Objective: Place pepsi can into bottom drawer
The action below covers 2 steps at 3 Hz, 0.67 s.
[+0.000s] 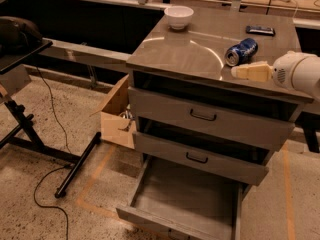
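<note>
Above the table, the gripper, jaws wide open and empty just beside the lying pepsi can, should straddle its body crosswise before closing.

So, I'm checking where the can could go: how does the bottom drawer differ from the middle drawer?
The bottom drawer is pulled far out, its grey floor showing; the middle drawer is out only slightly, its inside hidden. The middle drawer shows a black handle; the bottom drawer's front is mostly cut off by the picture's edge. Both are grey metal. The gripper hovers over the cabinet top, beside the pepsi can lying there.
</note>
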Each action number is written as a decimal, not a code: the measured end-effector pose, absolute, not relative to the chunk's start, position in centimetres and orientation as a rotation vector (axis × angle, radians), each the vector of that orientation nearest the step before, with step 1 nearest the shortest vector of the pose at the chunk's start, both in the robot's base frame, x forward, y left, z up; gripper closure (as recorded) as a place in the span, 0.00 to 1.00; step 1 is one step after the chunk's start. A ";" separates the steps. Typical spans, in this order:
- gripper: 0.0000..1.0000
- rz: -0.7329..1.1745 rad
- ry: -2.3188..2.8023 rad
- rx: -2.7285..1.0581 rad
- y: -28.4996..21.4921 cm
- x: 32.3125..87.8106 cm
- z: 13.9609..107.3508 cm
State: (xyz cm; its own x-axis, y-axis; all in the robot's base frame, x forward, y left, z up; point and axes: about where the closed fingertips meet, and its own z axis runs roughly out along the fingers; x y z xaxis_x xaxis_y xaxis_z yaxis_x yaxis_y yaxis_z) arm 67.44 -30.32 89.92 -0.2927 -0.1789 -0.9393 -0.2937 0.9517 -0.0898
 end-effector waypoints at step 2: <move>0.00 0.009 1.860 -0.265 -29.7 70.5 90.2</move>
